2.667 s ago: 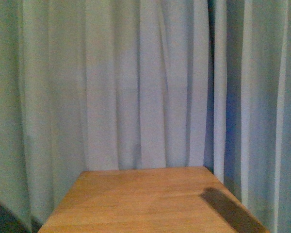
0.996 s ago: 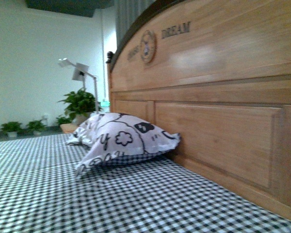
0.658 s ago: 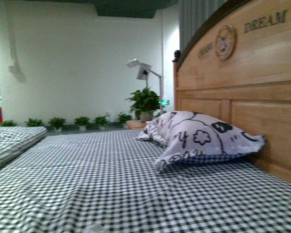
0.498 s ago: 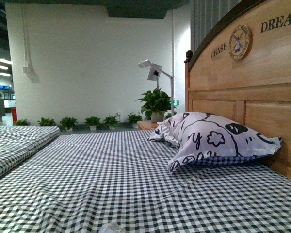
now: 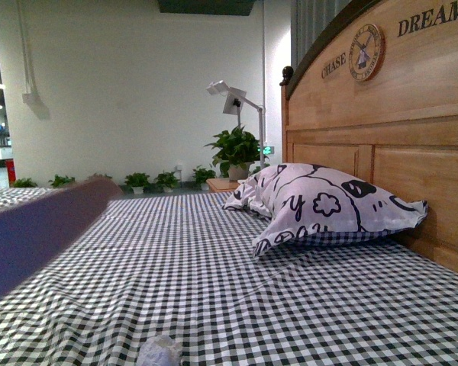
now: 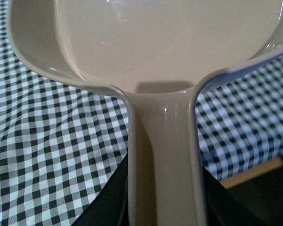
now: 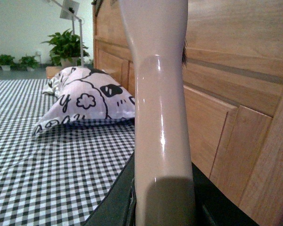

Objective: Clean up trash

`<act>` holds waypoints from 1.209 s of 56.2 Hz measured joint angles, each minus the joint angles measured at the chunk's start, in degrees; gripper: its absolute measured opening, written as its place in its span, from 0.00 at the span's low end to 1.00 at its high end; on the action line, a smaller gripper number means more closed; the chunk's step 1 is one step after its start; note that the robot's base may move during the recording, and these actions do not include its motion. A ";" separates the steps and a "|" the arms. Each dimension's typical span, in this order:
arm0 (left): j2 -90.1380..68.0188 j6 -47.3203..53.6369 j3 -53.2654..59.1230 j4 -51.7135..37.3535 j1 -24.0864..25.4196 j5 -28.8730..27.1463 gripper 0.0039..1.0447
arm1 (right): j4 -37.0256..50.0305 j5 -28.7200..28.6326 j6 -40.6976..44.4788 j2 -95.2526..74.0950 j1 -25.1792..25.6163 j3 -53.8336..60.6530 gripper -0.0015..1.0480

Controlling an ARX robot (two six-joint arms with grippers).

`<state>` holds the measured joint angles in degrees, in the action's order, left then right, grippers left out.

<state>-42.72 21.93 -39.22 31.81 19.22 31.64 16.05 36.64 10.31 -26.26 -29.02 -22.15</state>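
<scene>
The trash (image 5: 159,352), a small crumpled white wad, lies on the checked bed sheet (image 5: 214,282) at the very bottom of the front view. My left gripper (image 6: 165,202) is shut on the handle of the pale beige dustpan (image 6: 170,42), whose pan hangs over the sheet (image 6: 47,141) near the bed's edge. My right gripper (image 7: 162,202) is shut on the beige brush (image 7: 161,117), held upright beside the headboard (image 7: 226,70). No trash shows in either wrist view. A blurred greyish shape (image 5: 38,229), close to the camera, slants in from the left of the front view.
A white pillow (image 5: 328,202) with black doodles leans against the wooden headboard (image 5: 412,137) on the right. Potted plants (image 5: 233,152) and a white lamp (image 5: 233,99) stand past the bed's far end. A wooden bed rail (image 6: 254,172) shows by the dustpan.
The front view has swung from a curtain and wooden table to the bed. The trash wad has come into view at the bottom, and the blurred greyish shape has entered from the left.
</scene>
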 joint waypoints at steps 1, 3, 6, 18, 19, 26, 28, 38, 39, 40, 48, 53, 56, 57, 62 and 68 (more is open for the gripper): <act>-0.48 1.16 -0.20 0.66 0.02 0.20 0.24 | 0.00 0.00 0.02 0.02 0.00 0.00 0.19; -1.97 4.74 -0.72 2.56 0.07 0.66 0.24 | 0.00 0.00 0.00 0.04 0.00 0.00 0.19; -4.39 9.57 -1.51 5.11 0.17 1.05 0.24 | 0.00 -0.02 0.02 0.00 0.00 0.00 0.19; -10.19 29.70 -3.61 11.74 1.07 2.93 0.24 | 0.00 0.00 0.00 0.02 0.00 0.00 0.19; -10.34 30.36 -3.61 11.89 1.14 3.13 0.24 | 0.00 0.00 0.00 0.02 0.00 0.00 0.19; -12.39 35.28 -3.61 11.65 1.79 3.63 0.24 | 0.00 0.02 0.02 0.02 0.00 0.00 0.19; -12.92 36.09 -3.61 11.78 1.99 3.93 0.24 | 0.00 0.02 0.00 0.02 0.00 0.00 0.19; -15.32 41.55 -3.61 13.33 3.56 4.20 0.24 | 0.00 0.00 0.02 0.00 0.00 0.00 0.19; -15.69 42.01 -3.61 13.46 3.85 4.15 0.24 | 0.00 0.00 0.00 0.02 0.00 0.00 0.19; -15.89 42.34 -3.61 13.55 4.00 4.15 0.24 | 0.00 0.00 0.00 0.02 0.00 0.00 0.19; -18.10 46.49 -3.26 13.64 5.95 2.84 0.24 | 0.00 0.00 0.02 0.00 0.00 0.00 0.19; -19.50 49.11 -2.36 12.61 6.99 1.86 0.24 | 0.00 0.02 0.00 0.02 0.00 0.00 0.19; -20.68 49.92 -1.95 10.75 7.30 1.40 0.24 | 0.00 0.00 0.02 0.00 0.00 0.00 0.19; -21.16 50.27 -1.90 10.08 7.32 1.33 0.24 | 0.00 0.00 0.02 0.00 0.00 0.00 0.19; -22.43 50.53 -1.86 7.32 7.23 1.09 0.24 | 0.00 0.00 0.02 0.02 0.00 0.00 0.19; -24.22 50.64 -1.86 4.70 6.64 0.50 0.24 | 0.00 0.00 0.02 0.00 0.00 0.00 0.19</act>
<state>-66.94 72.58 -41.08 36.51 25.87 32.14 16.05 36.64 10.33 -26.26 -29.02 -22.15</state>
